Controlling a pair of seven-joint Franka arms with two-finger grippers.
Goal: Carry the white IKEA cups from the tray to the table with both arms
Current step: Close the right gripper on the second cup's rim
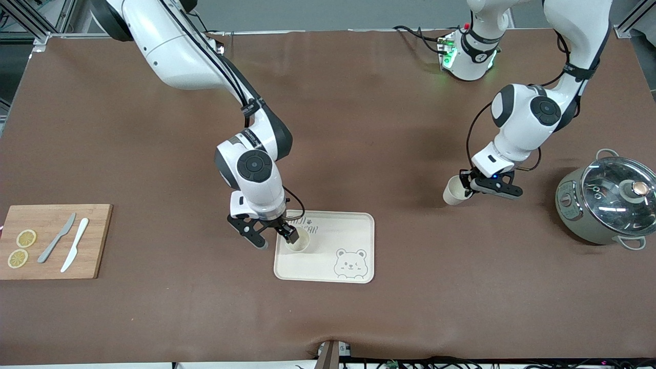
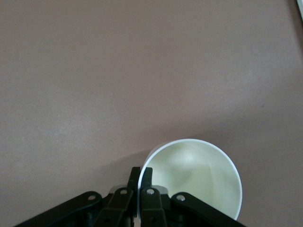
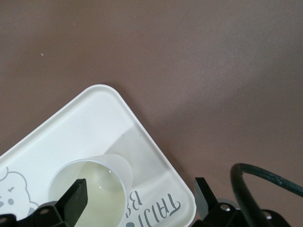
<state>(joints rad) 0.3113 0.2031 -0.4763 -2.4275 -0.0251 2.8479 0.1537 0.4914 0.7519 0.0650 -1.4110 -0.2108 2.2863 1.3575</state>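
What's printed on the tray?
A grey outline bear face on the cream tray; clearest in front view.

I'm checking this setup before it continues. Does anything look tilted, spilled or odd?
Only the cup pinched by its rim in the shut left gripper hangs tilted over bare table. The other cup stands upright on the bear tray below the open right gripper's fingers. Nothing spilled.

A: Where's everything on my tabletop?

B: I see one cup upright on the bear tray, in the corner toward the right arm's end, one finger of the right end effector above its opening. The left end effector grips the second cup by its rim, between tray and lidded pot. The cutting board carries two knives and lemon slices.
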